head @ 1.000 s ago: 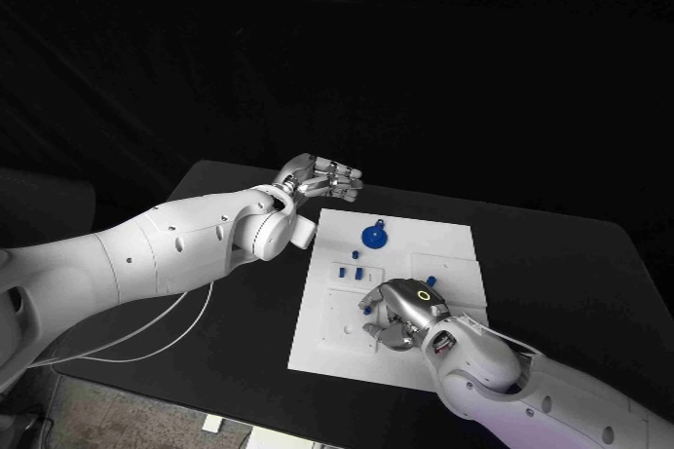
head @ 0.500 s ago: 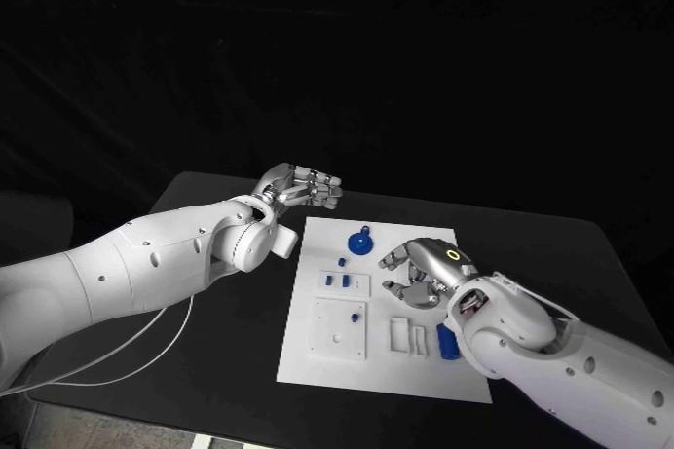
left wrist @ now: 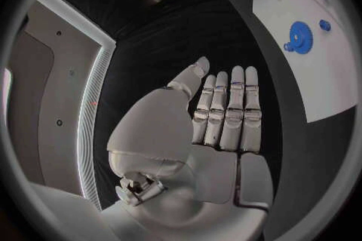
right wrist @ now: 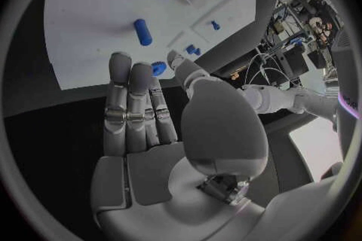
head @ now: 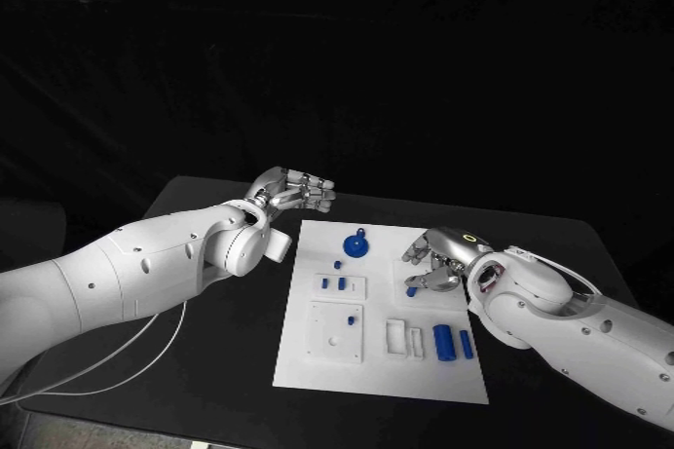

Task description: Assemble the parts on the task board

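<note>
Fingers of the right hand (head: 438, 261) hover apart and empty over a small blue part (head: 413, 292) on the task board (head: 317, 361); picking looks next, needing a descent.

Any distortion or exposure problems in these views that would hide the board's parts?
Head view: background black, but the task board is evenly lit and the blue gear reads clearly. Left wrist view: fisheye bends the board's edge. Right wrist view: the right hand covers the middle; the board looks slightly washed out.
</note>
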You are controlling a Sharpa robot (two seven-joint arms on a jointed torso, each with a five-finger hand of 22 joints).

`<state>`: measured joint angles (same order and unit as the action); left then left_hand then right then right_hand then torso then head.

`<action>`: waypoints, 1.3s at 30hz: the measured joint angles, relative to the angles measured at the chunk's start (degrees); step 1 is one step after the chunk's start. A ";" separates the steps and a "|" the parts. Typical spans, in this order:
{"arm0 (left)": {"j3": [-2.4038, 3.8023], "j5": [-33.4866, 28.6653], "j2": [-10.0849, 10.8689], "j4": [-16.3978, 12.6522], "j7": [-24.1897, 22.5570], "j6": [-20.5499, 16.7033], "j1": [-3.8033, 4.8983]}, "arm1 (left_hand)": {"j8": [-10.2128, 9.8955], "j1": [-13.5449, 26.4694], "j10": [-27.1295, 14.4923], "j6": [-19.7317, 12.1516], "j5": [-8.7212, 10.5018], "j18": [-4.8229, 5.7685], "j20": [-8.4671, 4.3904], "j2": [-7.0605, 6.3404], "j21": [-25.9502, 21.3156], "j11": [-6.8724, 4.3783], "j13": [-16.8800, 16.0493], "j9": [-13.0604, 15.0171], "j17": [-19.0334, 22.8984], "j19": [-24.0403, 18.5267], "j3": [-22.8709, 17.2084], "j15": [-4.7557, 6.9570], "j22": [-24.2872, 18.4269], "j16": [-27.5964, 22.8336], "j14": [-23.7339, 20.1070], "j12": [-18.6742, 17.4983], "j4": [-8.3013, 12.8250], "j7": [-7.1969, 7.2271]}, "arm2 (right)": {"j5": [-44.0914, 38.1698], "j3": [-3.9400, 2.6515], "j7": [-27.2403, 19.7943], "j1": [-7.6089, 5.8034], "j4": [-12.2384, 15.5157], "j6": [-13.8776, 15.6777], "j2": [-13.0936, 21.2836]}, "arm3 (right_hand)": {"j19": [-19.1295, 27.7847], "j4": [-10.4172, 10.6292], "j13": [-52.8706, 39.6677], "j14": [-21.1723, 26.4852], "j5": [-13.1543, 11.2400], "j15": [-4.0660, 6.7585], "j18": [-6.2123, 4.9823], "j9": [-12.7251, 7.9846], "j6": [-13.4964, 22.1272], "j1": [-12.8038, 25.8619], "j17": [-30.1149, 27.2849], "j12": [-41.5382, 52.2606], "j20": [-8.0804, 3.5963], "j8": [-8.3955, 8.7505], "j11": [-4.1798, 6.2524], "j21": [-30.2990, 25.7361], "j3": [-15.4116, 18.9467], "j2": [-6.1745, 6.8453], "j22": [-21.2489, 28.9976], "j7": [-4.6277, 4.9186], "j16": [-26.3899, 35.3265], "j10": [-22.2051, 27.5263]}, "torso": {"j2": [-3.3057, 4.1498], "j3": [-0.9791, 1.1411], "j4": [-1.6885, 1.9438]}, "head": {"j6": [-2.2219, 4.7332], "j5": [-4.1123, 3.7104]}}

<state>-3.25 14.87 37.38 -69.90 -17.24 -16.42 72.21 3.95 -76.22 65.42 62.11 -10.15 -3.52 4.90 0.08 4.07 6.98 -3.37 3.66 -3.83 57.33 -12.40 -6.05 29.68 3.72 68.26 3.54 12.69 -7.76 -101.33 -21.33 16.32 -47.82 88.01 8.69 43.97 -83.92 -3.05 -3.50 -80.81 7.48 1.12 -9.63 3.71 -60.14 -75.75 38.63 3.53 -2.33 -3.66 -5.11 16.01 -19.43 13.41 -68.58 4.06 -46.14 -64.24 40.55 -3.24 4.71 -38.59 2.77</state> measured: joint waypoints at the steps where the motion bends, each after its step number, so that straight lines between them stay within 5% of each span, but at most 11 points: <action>1: 0.00 0.00 -0.01 0.00 0.00 0.02 0.00 | 0.00 0.00 0.00 0.00 0.00 0.00 0.00 0.00 0.00 0.00 0.00 0.00 0.00 0.00 0.00 0.00 0.00 0.00 0.00 0.00 0.00 0.00 | 0.02 0.00 0.08 -0.02 -0.05 -0.67 0.00 | 0.00 0.06 0.00 0.02 -0.22 -0.01 0.01 0.00 0.29 -0.23 -0.06 0.00 0.00 0.00 0.01 -0.22 0.55 -0.23 0.05 -0.13 0.00 0.21 | 0.00 -0.01 0.02 | -0.03 0.00; 5: 0.00 0.00 -0.02 0.05 0.00 0.09 0.00 | 0.00 0.00 0.00 0.00 0.00 0.00 0.00 0.00 0.00 0.00 0.00 0.00 0.00 0.00 0.00 0.00 0.00 0.00 0.00 0.00 0.00 0.00 | 0.04 -0.03 0.52 -0.08 -0.47 -3.59 -0.09 | -0.21 0.71 0.00 0.28 -0.39 -0.28 0.33 0.00 0.54 -0.89 -0.16 0.00 0.21 0.00 -0.11 -0.85 3.40 -0.89 0.08 -0.37 0.00 0.46 | -0.01 -0.08 0.06 | -0.17 0.00; 12: 0.00 0.00 -0.02 0.09 -0.01 0.17 0.00 | 0.00 0.00 0.00 0.00 0.00 0.00 0.00 0.00 0.00 0.00 0.00 0.00 0.00 0.00 0.00 0.00 0.01 0.00 0.00 0.00 0.00 0.00 | -0.21 -0.03 1.10 -0.08 -1.39 -6.54 -0.73 | -0.21 1.00 0.00 0.28 -1.06 -0.28 0.36 0.00 0.54 -1.35 -0.17 0.00 0.21 0.00 -0.11 -1.08 3.48 -1.35 0.01 -0.37 0.00 0.46 | -0.01 -0.14 0.08 | -0.40 0.08; 26: 0.00 0.00 0.01 0.15 -0.01 0.22 -0.01 | 0.00 -0.23 0.00 0.00 0.00 0.00 0.00 0.23 0.00 0.00 0.00 0.00 0.00 0.00 0.00 0.00 -0.31 0.00 0.00 0.00 0.00 0.00 | -2.02 0.12 1.63 0.11 -2.68 -7.13 -1.67 | 0.06 -0.37 0.04 0.02 -4.15 0.36 0.69 -0.04 -3.53 0.72 -0.16 0.00 -0.07 0.00 1.13 1.45 -12.73 -0.68 -1.10 1.19 -0.34 -3.90 | -0.05 -0.18 0.06 | -0.59 0.17; 39: 0.00 -0.01 -0.04 0.17 0.02 0.26 -0.01 | 0.00 -0.23 0.00 0.00 0.00 0.00 0.00 0.23 0.00 0.00 0.00 0.00 0.00 0.00 0.00 0.00 -0.31 0.00 0.00 0.00 0.00 0.00 | -2.63 0.87 1.57 0.55 -3.05 -7.21 -2.19 | -0.01 -1.35 0.04 -0.33 -4.15 0.71 1.24 -0.03 -5.84 1.25 0.05 0.00 -0.65 0.00 1.64 2.52 -14.70 -1.21 -1.51 1.54 -0.34 -6.01 | -0.02 -0.13 0.04 | -0.85 0.25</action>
<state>-3.25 14.86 37.34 -69.74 -17.22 -16.15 72.20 3.95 -76.45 65.42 62.11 -10.15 -3.52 4.90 0.31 4.07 6.98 -3.37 3.66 -3.83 57.33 -12.40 -6.05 29.38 3.72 68.27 3.54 12.69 -7.76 -103.95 -20.46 17.89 -47.27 84.96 1.47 41.78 -83.93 -4.40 -3.47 -81.14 3.33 1.83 -8.39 3.67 -65.98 -74.50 38.68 3.52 -2.98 -3.66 -3.48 18.53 -34.13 12.20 -70.09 5.61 -46.48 -70.25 40.52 -3.37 4.75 -39.45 3.02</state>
